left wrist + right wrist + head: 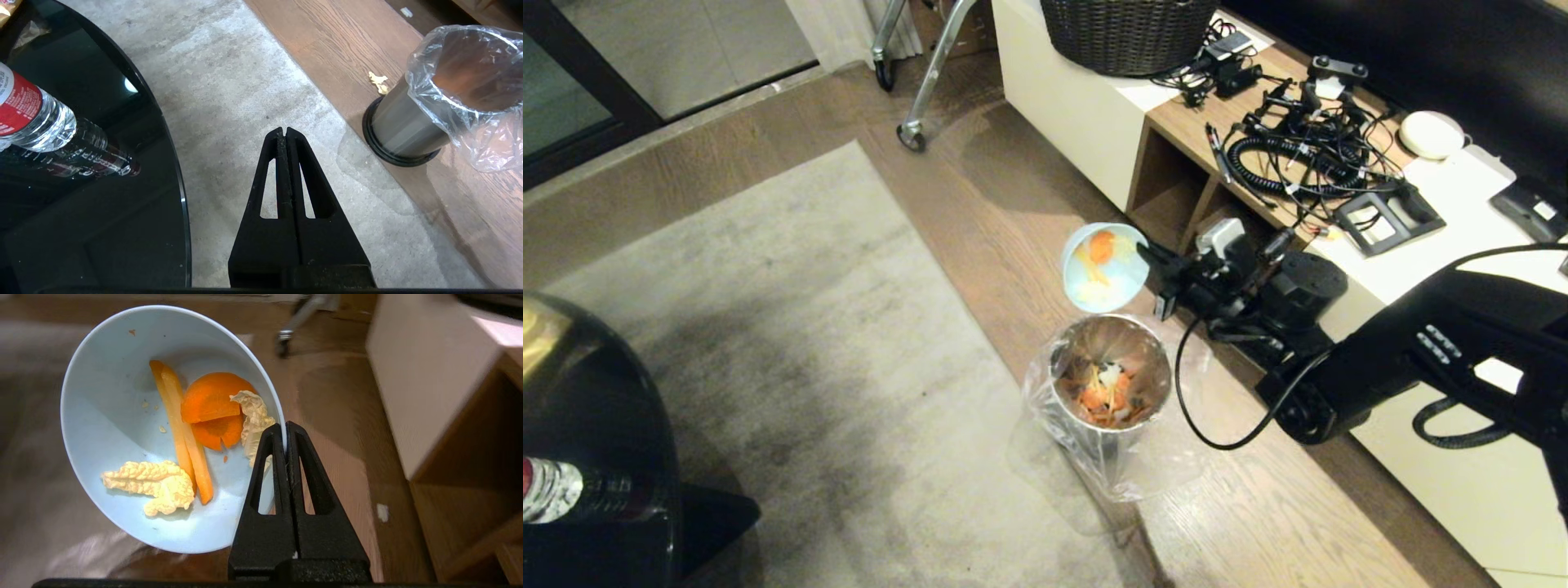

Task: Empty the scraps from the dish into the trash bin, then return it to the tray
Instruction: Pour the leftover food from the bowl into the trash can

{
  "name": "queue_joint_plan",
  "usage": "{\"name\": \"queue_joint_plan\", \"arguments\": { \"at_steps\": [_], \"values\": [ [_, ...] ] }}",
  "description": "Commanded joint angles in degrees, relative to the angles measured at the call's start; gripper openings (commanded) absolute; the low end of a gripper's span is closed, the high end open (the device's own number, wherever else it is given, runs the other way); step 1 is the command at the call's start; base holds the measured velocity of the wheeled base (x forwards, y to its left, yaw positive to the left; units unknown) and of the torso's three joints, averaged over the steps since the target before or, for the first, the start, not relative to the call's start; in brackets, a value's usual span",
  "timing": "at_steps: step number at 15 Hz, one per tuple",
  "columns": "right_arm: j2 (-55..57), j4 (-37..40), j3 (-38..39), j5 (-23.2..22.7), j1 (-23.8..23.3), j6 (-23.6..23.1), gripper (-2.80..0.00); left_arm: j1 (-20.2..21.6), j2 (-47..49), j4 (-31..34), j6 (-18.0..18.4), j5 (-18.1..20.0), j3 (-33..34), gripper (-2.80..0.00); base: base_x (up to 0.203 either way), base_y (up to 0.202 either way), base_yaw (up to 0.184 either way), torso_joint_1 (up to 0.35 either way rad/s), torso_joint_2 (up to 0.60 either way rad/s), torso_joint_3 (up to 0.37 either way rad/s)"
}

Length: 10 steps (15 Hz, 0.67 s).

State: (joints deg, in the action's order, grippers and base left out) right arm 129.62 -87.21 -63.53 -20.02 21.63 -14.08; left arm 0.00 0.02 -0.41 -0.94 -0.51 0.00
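- Nearest us, our left hand (284,134) hung parked over the rug (245,81), its fingers pressed together with nothing between them, beside the dark round table (122,228) on which a bottle (32,118) stood.
- A little farther out on the wooden floor (980,204) stood the bin (1111,380), its plastic liner folded over the rim. Orange and pale pieces already lay at its bottom, so we judged some emptying was done.
- Just beyond and above the bin's far rim, our right hand (284,430) pinched the dish (122,428) by its edge, fingers clamped tight on the rim. The dish was tipped steeply toward the bin.
- The scraps (196,428) sat inside it: carrot strips, a round carrot piece and two crinkled yellowish leaves. So the pour was not finished, in our judgement, and more tilt or a shake was probably needed.
- The tray appeared in no view, so the return of the dish was wholly left to do.
- Only the right wrist view showed the grip and each scrap clearly; only the head view showed the bin's contents; only the left wrist view showed a small pale scrap (378,81) on the floor beside the bin.
- Farthest off, a cabinet (1094,106) carried a wicker basket (1127,33) and tangled cables (1307,139).
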Motion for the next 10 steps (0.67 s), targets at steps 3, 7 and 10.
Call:
{"name": "queue_joint_plan", "arguments": {
  "at_steps": [3, 7, 10],
  "values": [
    [-0.86, -2.74, 4.69, -5.38, -1.06, -9.88, -2.80, 0.00, -0.02, -0.02, -0.03, -0.02, 0.00, -2.80, 0.000, 0.000, 0.000, 0.000, 0.00, 0.000],
    [-0.39, -2.71, 4.35, -7.59, -1.01, -15.22, -2.80, 0.00, -0.02, -0.02, -0.03, -0.02, 0.00, -2.80, 0.000, 0.000, 0.000, 0.000, 0.00, 0.000],
    [0.20, -2.16, 4.38, -7.67, -1.15, -18.78, -2.80, 0.00, -0.02, -0.02, -0.03, -0.02, 0.00, -2.80, 0.000, 0.000, 0.000, 0.000, 0.00, 0.000]
  ]
}}
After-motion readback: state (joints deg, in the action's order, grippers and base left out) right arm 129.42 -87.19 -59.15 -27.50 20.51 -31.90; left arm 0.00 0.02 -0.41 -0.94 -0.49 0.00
